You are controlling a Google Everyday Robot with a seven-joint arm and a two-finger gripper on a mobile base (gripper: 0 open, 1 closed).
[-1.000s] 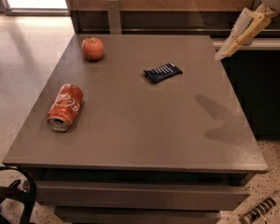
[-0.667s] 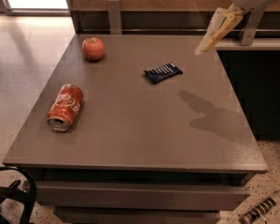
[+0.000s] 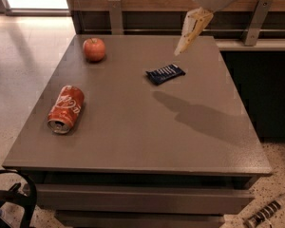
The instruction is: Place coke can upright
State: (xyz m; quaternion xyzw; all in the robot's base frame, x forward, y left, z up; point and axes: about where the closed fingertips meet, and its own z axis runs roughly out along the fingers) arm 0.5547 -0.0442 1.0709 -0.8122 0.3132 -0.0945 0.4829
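The coke can (image 3: 66,109) is red with white script and lies on its side at the left of the grey table (image 3: 142,141), its silver top facing the front edge. My gripper (image 3: 180,48) hangs in the air over the table's far side, above and just behind the blue packet, far to the right of the can. It holds nothing that I can see.
A red apple (image 3: 94,49) sits at the far left corner of the table. A dark blue snack packet (image 3: 165,73) lies right of centre towards the back. A wooden wall with metal brackets (image 3: 115,13) runs behind. The arm's shadow (image 3: 199,118) falls on the right half.
The arm and gripper have moved left from beyond the table's right back edge to above its far side. The can, apple and packet have not moved.
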